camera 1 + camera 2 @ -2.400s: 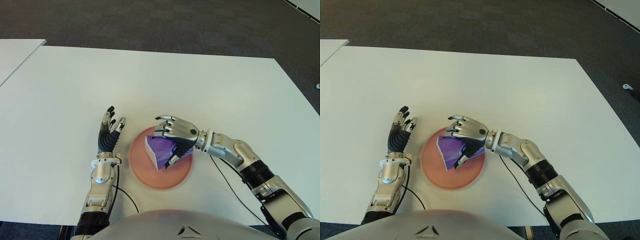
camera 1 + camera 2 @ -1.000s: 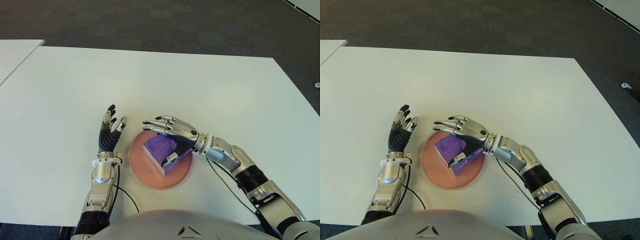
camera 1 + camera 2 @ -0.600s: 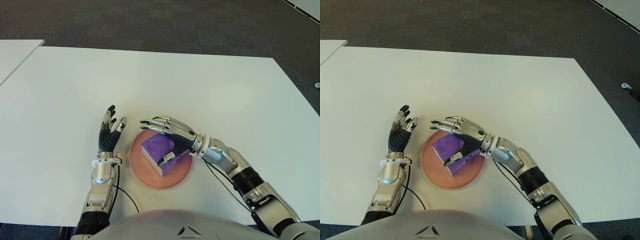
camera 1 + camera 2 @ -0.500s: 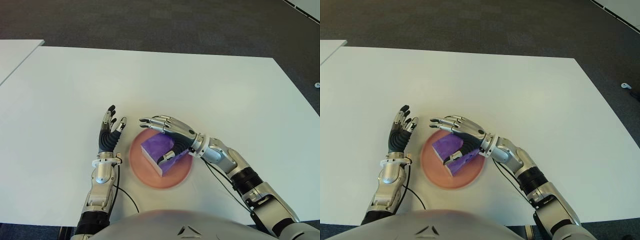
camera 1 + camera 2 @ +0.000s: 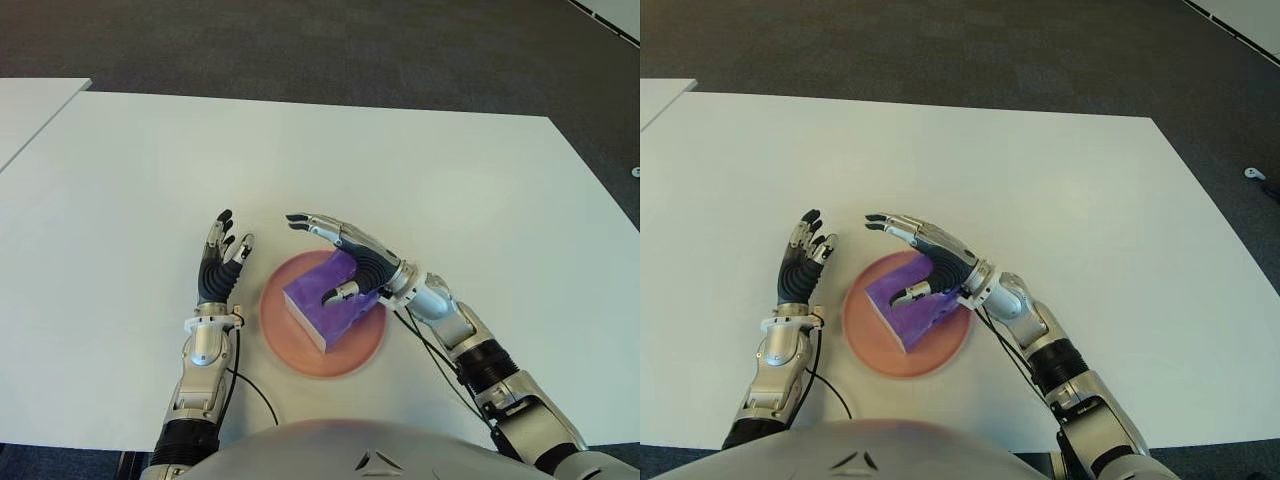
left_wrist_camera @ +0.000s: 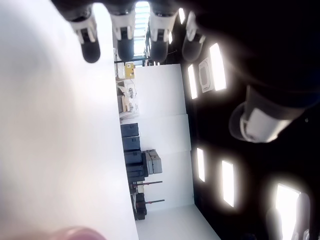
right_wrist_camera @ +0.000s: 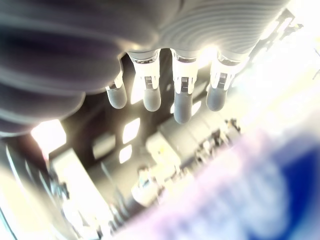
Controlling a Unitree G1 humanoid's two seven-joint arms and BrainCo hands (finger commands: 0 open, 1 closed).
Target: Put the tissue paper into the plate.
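A purple tissue pack (image 5: pixel 325 305) lies flat in the pink plate (image 5: pixel 285 345) near the table's front edge. My right hand (image 5: pixel 335 262) hovers over the pack's far right side, fingers stretched out and lifted off it, thumb curled just above its top. The right wrist view shows straight fingers (image 7: pixel 181 97) with nothing between them and a purple blur below. To the plate's left my left hand (image 5: pixel 218 263) shows with fingers spread upward, holding nothing.
The white table (image 5: pixel 320 170) stretches far behind the plate. A second white table (image 5: pixel 30 110) stands at the far left, past a gap. Black cables (image 5: pixel 250 390) run along the front edge by both forearms. Dark carpet (image 5: pixel 320 40) lies beyond.
My right hand has let go of the tissue pack, opened its fingers and tilted up off it. The pack has settled flat in the plate. The left hand has not moved.
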